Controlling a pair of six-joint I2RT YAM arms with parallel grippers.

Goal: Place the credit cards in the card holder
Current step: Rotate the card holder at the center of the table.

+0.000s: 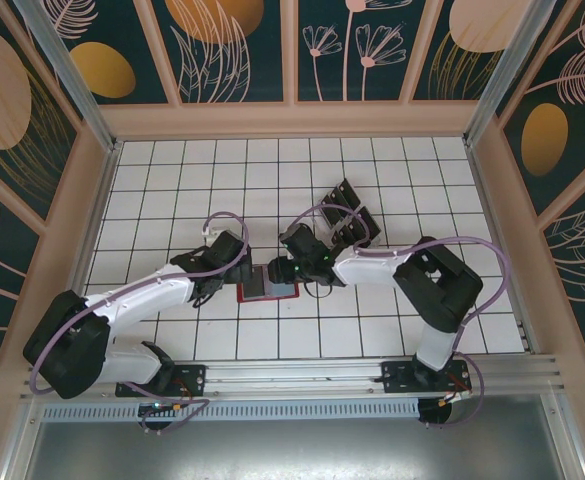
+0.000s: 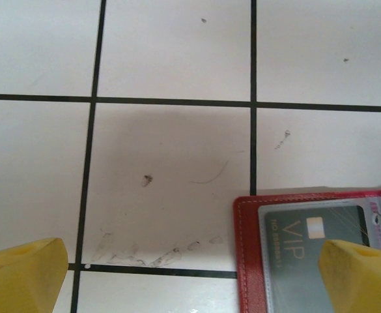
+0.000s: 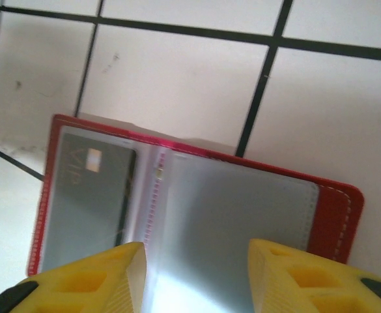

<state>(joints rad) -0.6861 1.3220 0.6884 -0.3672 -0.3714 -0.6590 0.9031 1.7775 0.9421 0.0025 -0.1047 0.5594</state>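
Card holder (image 1: 268,287) lies open and flat on the tiled table (image 1: 172,180), between the two wrists. Its left pocket holds one dark VIP card (image 3: 89,195) under the clear sleeve. The right sleeve is partly washed out by glare, contents unclear.

Left gripper (image 2: 190,280): jaws spread wide, nothing between them, one yellow finger (image 2: 363,277) over the holder's corner.

Right gripper (image 3: 197,274): jaws parted above the right sleeve, gripping nothing.

Remaining credit cards (image 1: 349,218) sit beyond the right wrist, apart from the holder.
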